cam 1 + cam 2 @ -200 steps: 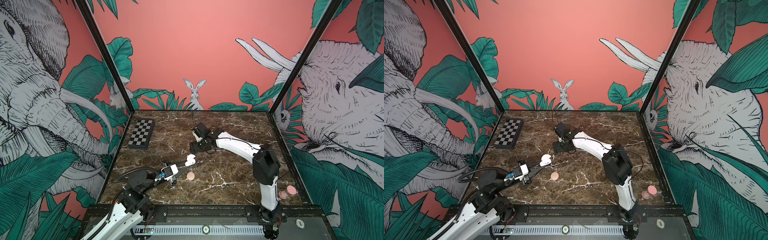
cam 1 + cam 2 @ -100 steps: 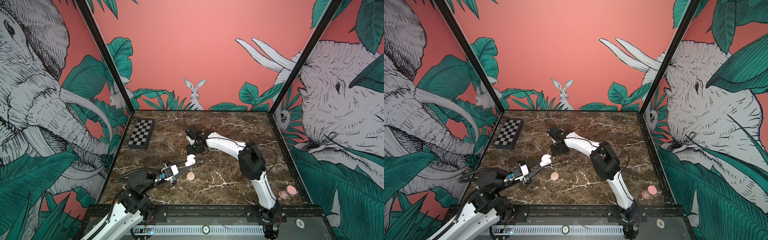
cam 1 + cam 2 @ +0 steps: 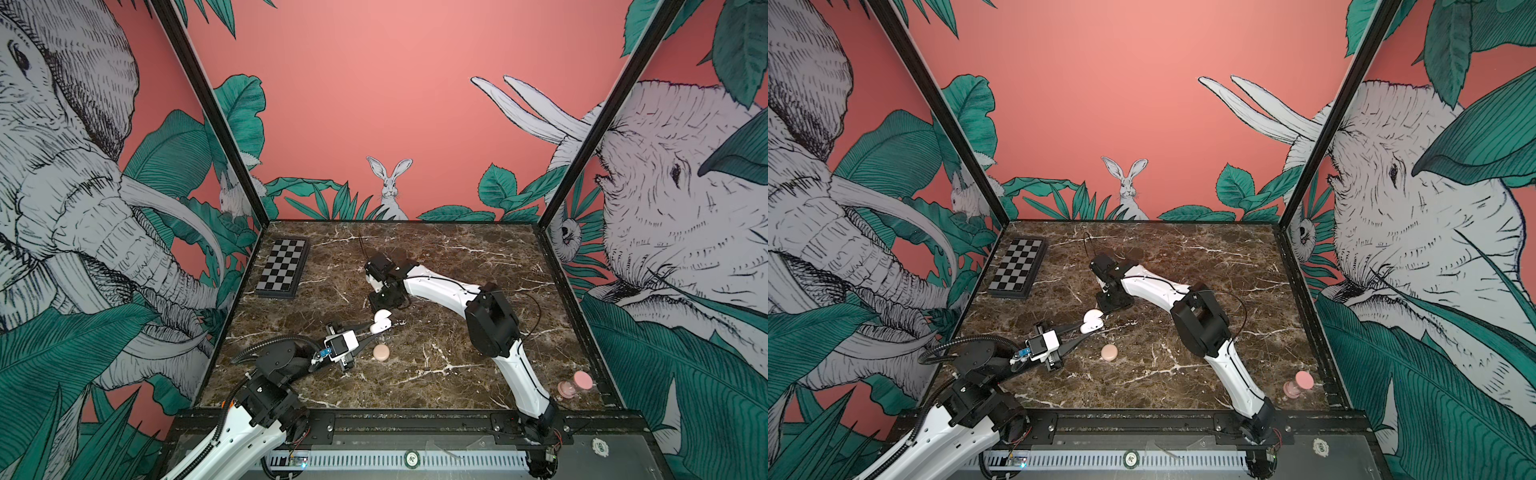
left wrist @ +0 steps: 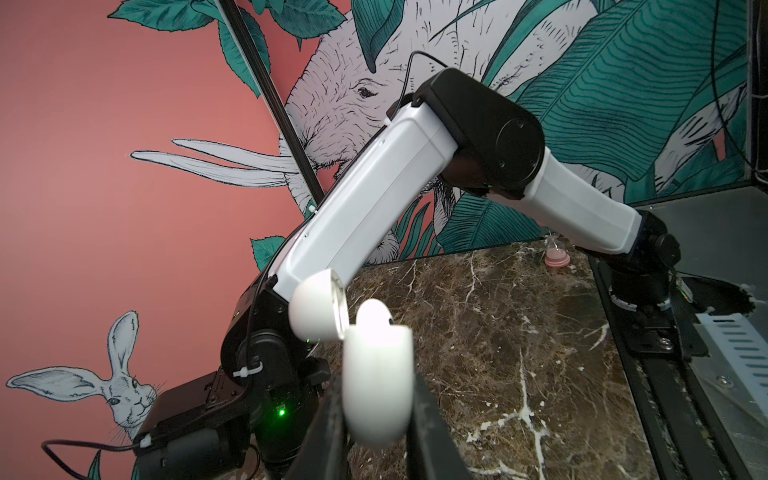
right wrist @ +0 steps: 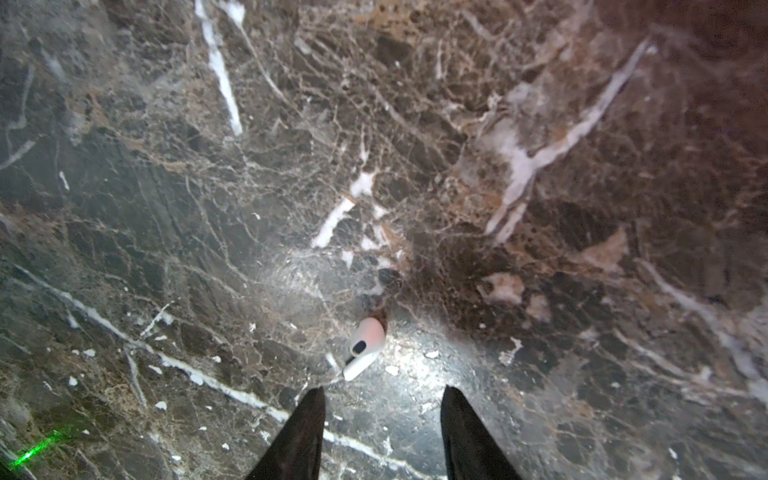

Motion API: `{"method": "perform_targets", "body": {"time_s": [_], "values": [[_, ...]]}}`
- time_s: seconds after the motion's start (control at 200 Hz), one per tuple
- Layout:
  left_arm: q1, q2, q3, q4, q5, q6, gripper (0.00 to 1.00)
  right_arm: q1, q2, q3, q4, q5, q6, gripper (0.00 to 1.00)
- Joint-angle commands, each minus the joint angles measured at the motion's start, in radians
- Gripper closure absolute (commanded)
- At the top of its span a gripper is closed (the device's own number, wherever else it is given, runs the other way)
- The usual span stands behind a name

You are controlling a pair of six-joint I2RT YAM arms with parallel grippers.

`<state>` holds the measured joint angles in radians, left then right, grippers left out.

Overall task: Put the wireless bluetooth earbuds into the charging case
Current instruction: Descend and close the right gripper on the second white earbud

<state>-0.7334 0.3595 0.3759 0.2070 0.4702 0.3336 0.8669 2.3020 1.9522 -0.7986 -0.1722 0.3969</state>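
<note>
- The right gripper [image 5: 382, 390] is hanging over the marble worktop [image 5: 166, 208] with its jaws standing apart, gripping nothing.
- The loose earbud [image 5: 363, 348] is lying flat on the worktop just ahead of the fingertips. It is sitting nearer one finger [image 5: 309, 419], stem pointing back toward it, not touching.
- Both top views are hiding this earbud under the right gripper, near the worktop's middle.
- The left gripper [image 4: 376, 415] is clamping the white charging case [image 4: 376, 374], with the lid [image 4: 316, 309] standing open.
- A second earbud [image 4: 372, 318] is sitting in the case, top poking out.
- The case is hanging just in front of the right gripper, toward the front edge.
- A pink puck [image 3: 381, 352] is lying near the case, and a chessboard [image 3: 282, 268] is sitting by the back-left corner.
</note>
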Motion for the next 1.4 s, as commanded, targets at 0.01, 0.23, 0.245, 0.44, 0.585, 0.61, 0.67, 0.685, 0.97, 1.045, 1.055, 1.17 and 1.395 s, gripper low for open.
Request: {"method": "perform_targets", "body": {"time_s": [0.01,0.23,0.245,0.44,0.585,0.61,0.67,0.685,0.97,1.045,1.055,1.17,1.395], "values": [[-0.004,-0.004,0.0,-0.003,0.004,0.019,1.0,0.007,0.033,0.038,-0.035,0.007,-0.024,0.57],[-0.003,-0.005,-0.002,-0.006,0.004,0.022,1.0,0.009,0.067,0.077,-0.056,0.016,-0.036,0.64],[-0.004,-0.004,-0.002,-0.005,0.004,0.022,1.0,0.009,0.069,0.079,-0.058,0.016,-0.037,0.64],[-0.003,0.004,0.0,-0.001,0.005,0.023,1.0,0.012,0.088,0.099,-0.066,0.021,-0.046,0.67],[-0.004,0.009,0.0,0.001,0.005,0.024,1.0,0.013,0.103,0.115,-0.069,0.023,-0.051,0.7],[-0.004,0.009,-0.001,0.001,0.005,0.024,1.0,0.013,0.107,0.119,-0.072,0.019,-0.052,0.7],[-0.004,0.011,0.0,0.002,0.005,0.025,1.0,0.015,0.115,0.126,-0.076,0.018,-0.05,0.71],[-0.004,0.012,0.0,0.002,0.006,0.025,1.0,0.014,0.118,0.129,-0.078,0.017,-0.051,0.71],[-0.004,0.015,-0.001,0.004,0.008,0.024,1.0,0.017,0.139,0.148,-0.08,0.014,-0.052,0.73],[-0.004,0.015,-0.001,0.005,0.008,0.025,1.0,0.016,0.144,0.148,-0.079,0.013,-0.05,0.75],[-0.004,0.016,-0.002,0.005,0.008,0.025,1.0,0.016,0.143,0.148,-0.08,0.013,-0.051,0.75],[-0.004,0.016,0.0,0.003,0.008,0.025,1.0,0.018,0.143,0.145,-0.081,0.011,-0.048,0.78],[-0.004,0.018,0.0,0.003,0.009,0.028,1.0,0.018,0.124,0.112,-0.07,0.021,-0.046,0.79]]}}
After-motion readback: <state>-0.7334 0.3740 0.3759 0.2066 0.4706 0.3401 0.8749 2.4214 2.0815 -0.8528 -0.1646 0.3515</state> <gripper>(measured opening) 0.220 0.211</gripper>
